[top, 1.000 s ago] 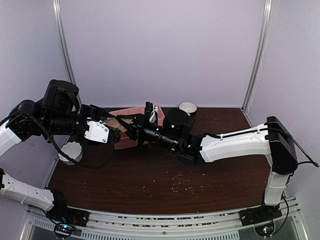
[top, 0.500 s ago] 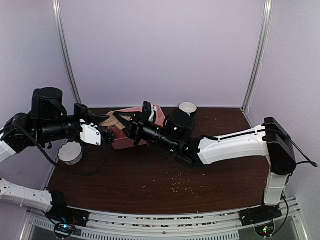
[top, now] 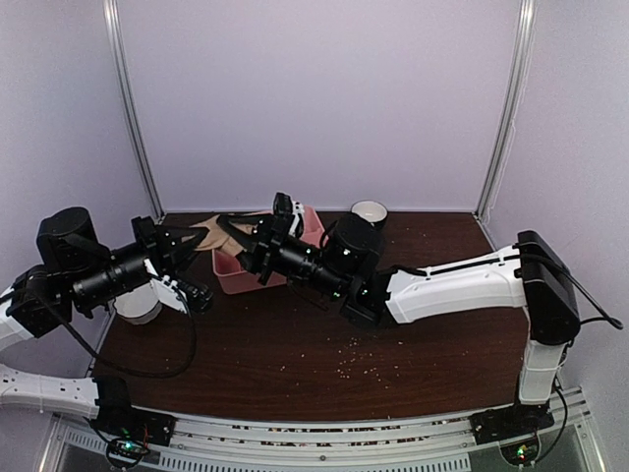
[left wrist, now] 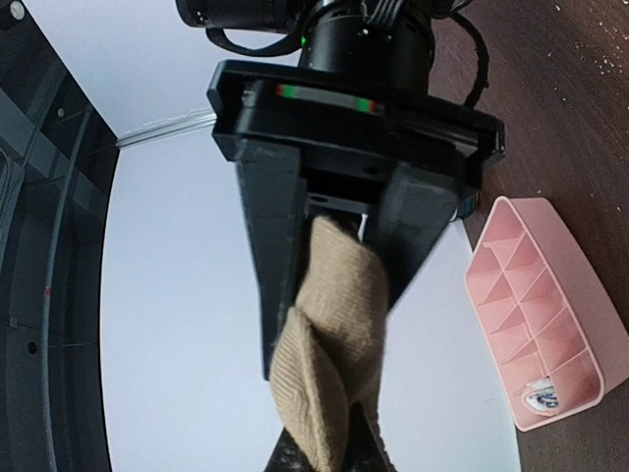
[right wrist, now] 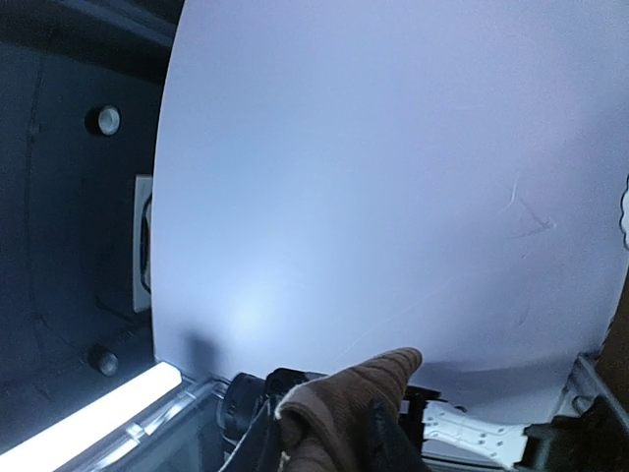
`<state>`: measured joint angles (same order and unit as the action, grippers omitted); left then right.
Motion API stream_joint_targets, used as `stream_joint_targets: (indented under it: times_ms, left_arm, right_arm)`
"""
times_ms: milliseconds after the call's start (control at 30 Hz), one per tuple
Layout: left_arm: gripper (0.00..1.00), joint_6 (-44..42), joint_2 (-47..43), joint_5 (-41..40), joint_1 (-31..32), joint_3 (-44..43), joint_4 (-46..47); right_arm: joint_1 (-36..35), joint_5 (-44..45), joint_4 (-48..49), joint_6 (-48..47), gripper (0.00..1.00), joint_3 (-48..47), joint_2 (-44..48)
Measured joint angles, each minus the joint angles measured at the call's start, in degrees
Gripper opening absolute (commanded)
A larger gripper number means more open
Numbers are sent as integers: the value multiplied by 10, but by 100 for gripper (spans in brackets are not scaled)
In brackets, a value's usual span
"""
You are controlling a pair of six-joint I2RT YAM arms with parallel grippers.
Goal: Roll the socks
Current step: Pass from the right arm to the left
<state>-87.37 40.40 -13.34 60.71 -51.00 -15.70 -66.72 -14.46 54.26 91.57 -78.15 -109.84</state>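
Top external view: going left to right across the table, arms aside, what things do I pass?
left white cup → tan sock, held up off the table → pink tray → far white cup

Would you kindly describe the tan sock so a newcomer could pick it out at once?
At the far left corner of the table, the left gripper and right gripper meet by the pink tray. The tan sock stretches between them in the air: the only soft, ribbed, brownish thing there.
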Motion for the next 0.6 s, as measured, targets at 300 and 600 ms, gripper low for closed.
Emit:
stream_joint_targets:
  times_ms: [300, 600]
  left_arm:
    - [0, -61, -18, 28, 2, 0, 30]
    - [0, -148, -55, 57, 2, 31, 57]
  right_arm:
    - [15, -81, -44, -116, 49, 22, 58]
    - [16, 33, -412, -504, 100, 22, 248]
